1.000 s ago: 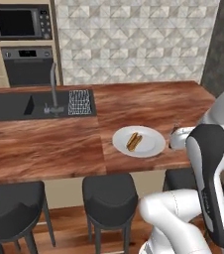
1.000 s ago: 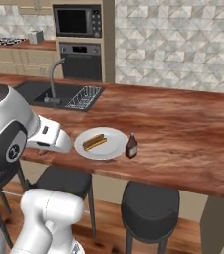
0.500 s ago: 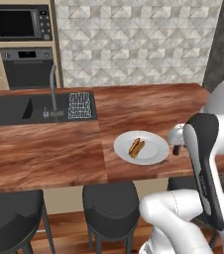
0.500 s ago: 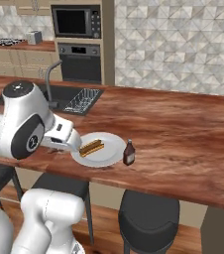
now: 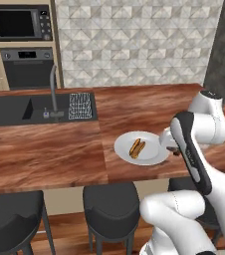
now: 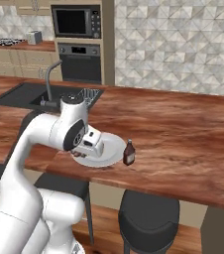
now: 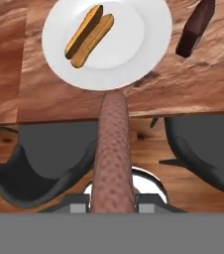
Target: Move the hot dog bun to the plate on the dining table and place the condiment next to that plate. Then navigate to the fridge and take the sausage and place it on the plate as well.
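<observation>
The white plate lies on the dining table near its front edge. On it rests the hot dog bun, split into two golden halves. The dark condiment bottle stands on the wood just beside the plate, also seen from the right base. My gripper is shut on the reddish-brown sausage, whose far end reaches the plate's near rim, above the table's front edge. From the left base, the hand sits at the right side of the plate and the bun.
A dark inset sink with a tap and a drying rack lies at the table's left. Round black stools stand under the front edge. An oven and a microwave line the back wall.
The whole picture has shifted as the base moved. The arm has swung out over the table's front edge, bringing the hand with the sausage up to the plate.
</observation>
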